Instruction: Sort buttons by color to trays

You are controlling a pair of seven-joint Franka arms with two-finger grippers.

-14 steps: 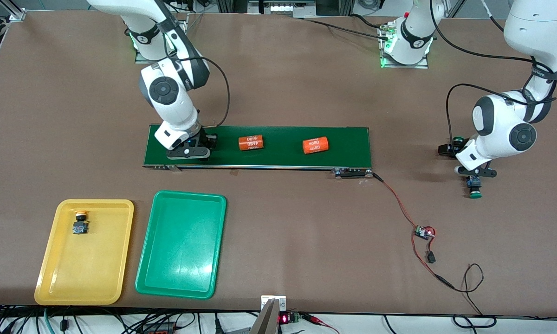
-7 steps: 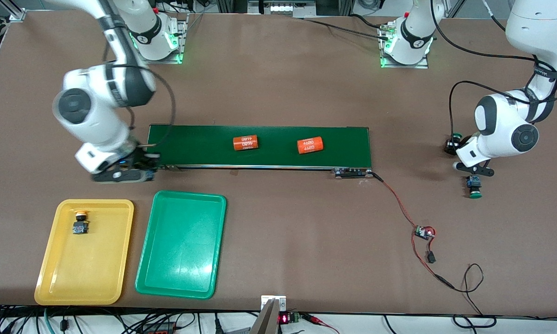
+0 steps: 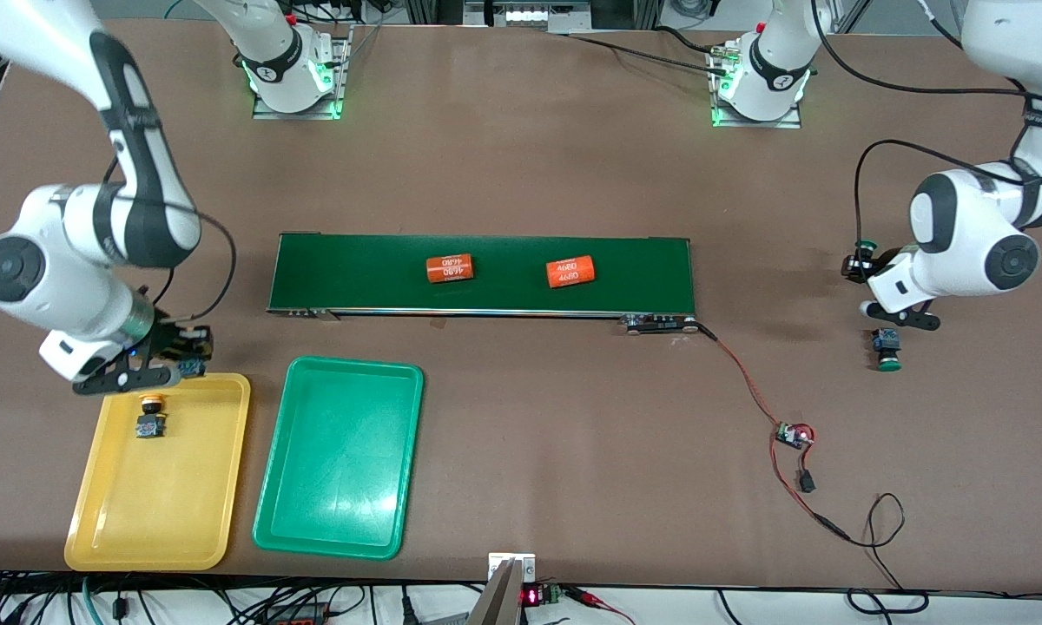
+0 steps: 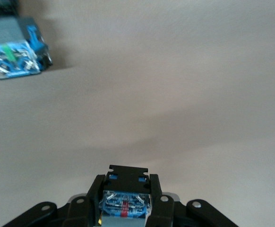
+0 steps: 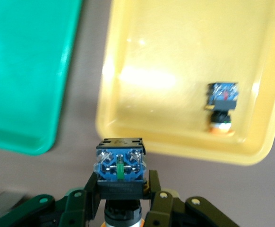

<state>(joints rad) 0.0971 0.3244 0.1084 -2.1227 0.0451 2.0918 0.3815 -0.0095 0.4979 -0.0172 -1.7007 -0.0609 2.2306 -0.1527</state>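
My right gripper (image 3: pixel 181 351) hangs at the yellow tray's (image 3: pixel 156 503) far rim, shut on a button (image 5: pixel 119 163) with a yellow-orange cap. A second yellow-orange button (image 3: pixel 149 417) lies inside that tray near its far end. The green tray (image 3: pixel 339 469) sits beside the yellow one. At the left arm's end of the table, my left gripper (image 3: pixel 860 265) is shut on a green-capped button (image 4: pixel 126 205) just above the tabletop. Another green-capped button (image 3: pixel 886 349) lies on the table beside it, nearer the front camera.
A long dark-green conveyor belt (image 3: pixel 486 252) crosses the middle of the table with two orange cylinders (image 3: pixel 448 268) (image 3: pixel 570 272) on it. From its end toward the left arm, red wires run to a small circuit board (image 3: pixel 794 434).
The right arm swung from the belt's end to the yellow tray with its button. The left gripper shut on the green button and shifted a little. The cylinders drifted along the belt.
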